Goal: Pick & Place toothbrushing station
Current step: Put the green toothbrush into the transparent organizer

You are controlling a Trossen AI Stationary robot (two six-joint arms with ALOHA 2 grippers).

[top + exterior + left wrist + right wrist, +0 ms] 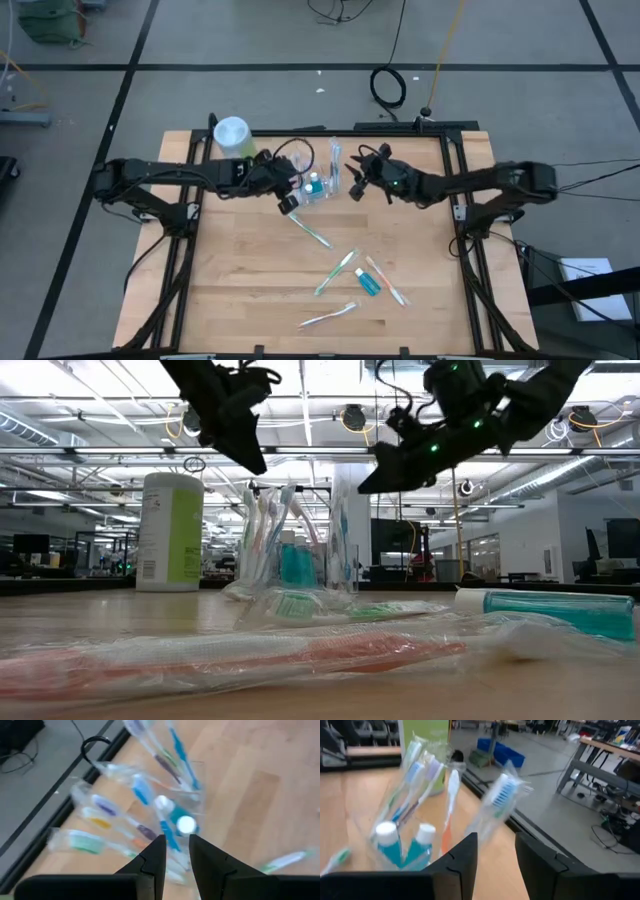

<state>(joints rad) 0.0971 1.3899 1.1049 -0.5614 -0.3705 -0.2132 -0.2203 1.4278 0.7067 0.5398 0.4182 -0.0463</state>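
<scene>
Both grippers, left gripper [291,203] and right gripper [357,188], seemingly just clear the toothbrushing station [318,184]

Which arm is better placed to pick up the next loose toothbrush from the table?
Probably the left. The left gripper hovers empty right beside a wrapped toothbrush lying below the clear holder. The right gripper sits on the holder's far side, farther from the loose brushes.

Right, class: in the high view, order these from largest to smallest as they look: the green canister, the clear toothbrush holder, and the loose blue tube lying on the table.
1. Green canister and clear toothbrush holder: too alike to rank.
2. Loose blue tube, clearly smallest.
</scene>
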